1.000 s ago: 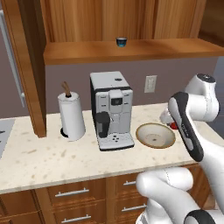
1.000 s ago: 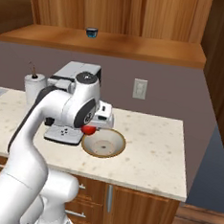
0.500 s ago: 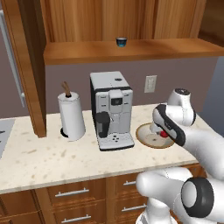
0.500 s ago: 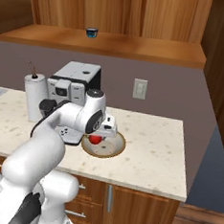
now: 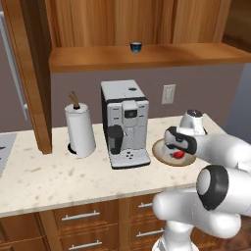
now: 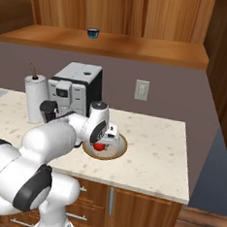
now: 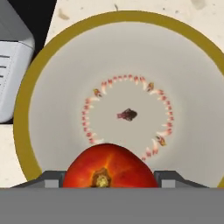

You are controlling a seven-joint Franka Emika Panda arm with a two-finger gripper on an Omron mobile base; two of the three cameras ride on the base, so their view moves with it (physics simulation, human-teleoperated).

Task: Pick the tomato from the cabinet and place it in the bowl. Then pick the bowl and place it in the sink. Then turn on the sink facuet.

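While the arm reaches low over the worktop (image 5: pixel 59 181), the gripper (image 7: pixel 105 177) sits directly above the bowl (image 7: pixel 57 83) with the tomato (image 7: pixel 107 168) clamped between its fingers (image 7: pixel 173 178). Seen from the hand camera, the tomato lies at the near edge of the bowl's cream inside, its stem scar facing the lens, with a dark finger tip pressed at each side. Whether the tomato touches the bowl's floor cannot be told from these pictures.

From the left base camera the tomato (image 5: pixel 179 155) shows as a red spot over the bowl (image 5: pixel 162 154), tucked under the dark end of the hand. From the right base camera the tomato (image 6: pixel 99 146) is likewise within the bowl's (image 6: pixel 117 152) tan rim, beneath the hand.

All else is placed against the bowl. A coffee machine (image 5: pixel 125 122) stands just beside it on the worktop, on the side away from the wall outlet (image 5: pixel 168 93). A paper towel roll (image 5: pixel 81 130) stands beyond the coffee machine, further from the bowl. High above the bowl, the cabinet (image 5: pixel 147 29) carries a flat shelf board with a small dark blue cup (image 5: pixel 136 46) on it. Below the bowl, under the worktop, are wooden drawers (image 5: pixel 78 218) with silver bar handles.
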